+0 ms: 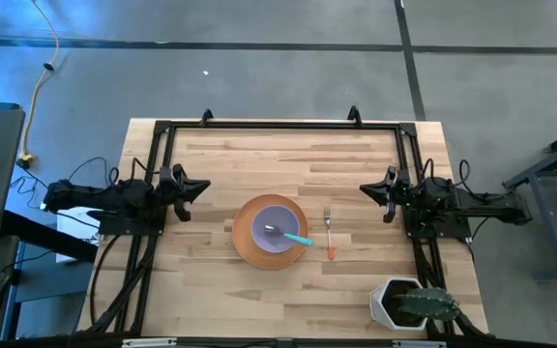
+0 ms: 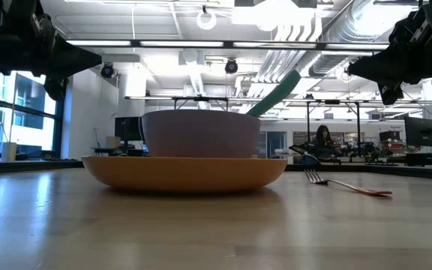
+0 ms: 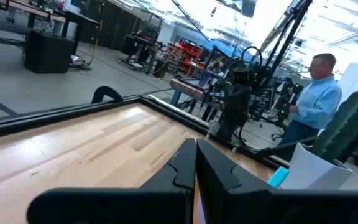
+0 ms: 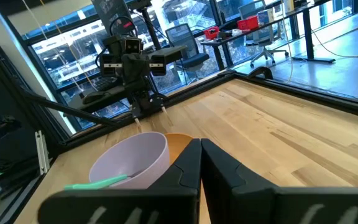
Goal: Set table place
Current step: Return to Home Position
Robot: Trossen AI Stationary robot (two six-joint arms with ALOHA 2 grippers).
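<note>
The round orange plate (image 1: 249, 244) lies on the table (image 1: 259, 159), near its middle and toward the near edge. The lavender bowl (image 1: 280, 224) stands on the plate. The spoon with the teal handle (image 1: 296, 238) rests in the bowl, its handle leaning over the rim. The fork with the orange handle (image 1: 329, 235) lies flat on the wood just right of the plate. My left gripper (image 1: 204, 188) hangs shut above the table's left side, and my right gripper (image 1: 365, 189) hangs shut above its right side. Both are clear of everything.
A white angular pot with a green plant (image 1: 404, 304) stands at the table's near right corner. A black rail frame (image 1: 278, 125) runs along the far edge and both sides. In the left wrist view a person in a light blue shirt (image 3: 316, 93) stands beyond the table.
</note>
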